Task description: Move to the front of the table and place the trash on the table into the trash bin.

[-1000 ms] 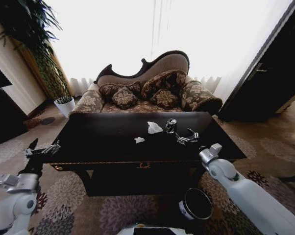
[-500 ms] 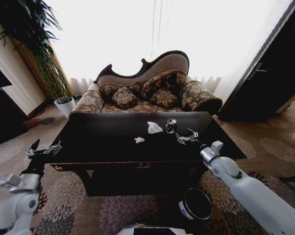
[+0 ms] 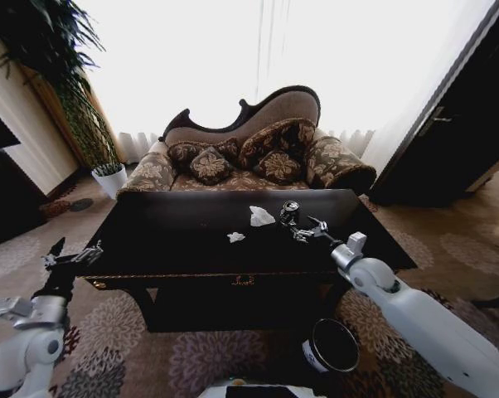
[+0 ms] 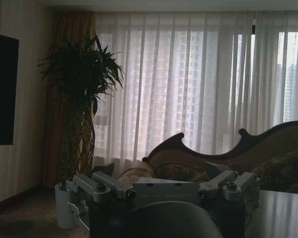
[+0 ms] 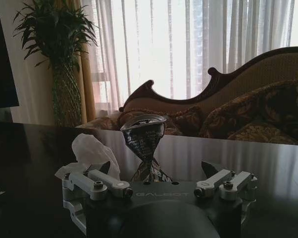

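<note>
On the black table (image 3: pixel 175 240) stands a crushed dark can (image 3: pixel 289 211), with a crumpled white paper wad (image 3: pixel 261 216) just left of it and a smaller wad (image 3: pixel 236 237) nearer the front. My right gripper (image 3: pixel 306 230) hovers open over the table, right in front of the can and apart from it. In the right wrist view the can (image 5: pixel 144 144) stands between and beyond the open fingers of the right gripper (image 5: pixel 157 168), and the larger wad (image 5: pixel 92 148) lies beside it. The trash bin (image 3: pixel 332 346) stands on the carpet below the table's front right. My left gripper (image 3: pixel 71 257) is open off the table's left corner.
A patterned sofa (image 3: pixel 249 157) stands behind the table. A tall plant in a white pot (image 3: pixel 109 178) is at the back left, and a dark door is at the right wall. Patterned carpet surrounds the table.
My right gripper has moved forward and to the left over the table, closer to the can. The left arm has hardly moved.
</note>
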Robot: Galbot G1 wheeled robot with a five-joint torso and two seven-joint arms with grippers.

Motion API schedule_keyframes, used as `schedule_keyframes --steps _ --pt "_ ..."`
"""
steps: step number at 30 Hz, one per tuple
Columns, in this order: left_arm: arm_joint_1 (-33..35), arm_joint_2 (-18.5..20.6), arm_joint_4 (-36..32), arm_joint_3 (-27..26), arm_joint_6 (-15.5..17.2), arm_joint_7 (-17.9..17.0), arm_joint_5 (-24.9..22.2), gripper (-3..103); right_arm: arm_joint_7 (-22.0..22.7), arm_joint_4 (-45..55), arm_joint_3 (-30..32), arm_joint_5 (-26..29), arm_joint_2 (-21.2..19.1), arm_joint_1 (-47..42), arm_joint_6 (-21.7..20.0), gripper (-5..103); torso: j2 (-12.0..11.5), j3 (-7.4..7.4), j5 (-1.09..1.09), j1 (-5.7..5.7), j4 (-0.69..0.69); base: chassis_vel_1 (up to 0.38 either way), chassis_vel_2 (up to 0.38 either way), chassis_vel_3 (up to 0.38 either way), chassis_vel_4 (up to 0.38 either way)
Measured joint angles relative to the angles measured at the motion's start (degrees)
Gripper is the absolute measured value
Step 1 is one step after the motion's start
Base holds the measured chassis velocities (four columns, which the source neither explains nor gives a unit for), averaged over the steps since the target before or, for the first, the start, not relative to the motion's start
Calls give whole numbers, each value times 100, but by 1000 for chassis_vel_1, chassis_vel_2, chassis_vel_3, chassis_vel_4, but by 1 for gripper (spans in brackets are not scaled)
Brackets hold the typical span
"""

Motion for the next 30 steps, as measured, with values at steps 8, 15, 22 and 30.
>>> schedule_keyframes --steps 8,15,22,30 --pt "72 -10 -51 -68 0 3 -7 100 31 -332 -536 -35 28 599 -5 100 0 0 0 0 1 0 0 0 0" --pt "129 -9 -65 -146 -2 4 -20 100 36 -539 -730 -66 84 891 4 99 0 0 0 0 1 0 0 0 0" --pt "118 -22 -54 -128 -3 4 -22 100 27 -536 -718 -57 68 858 10 78 0 0 0 0 1 0 0 0 0" --pt "91 -11 -28 -123 -12 4 -27 100 -1 -456 -597 -46 61 696 14 45 0 0 0 0 0 0 0 0 0"
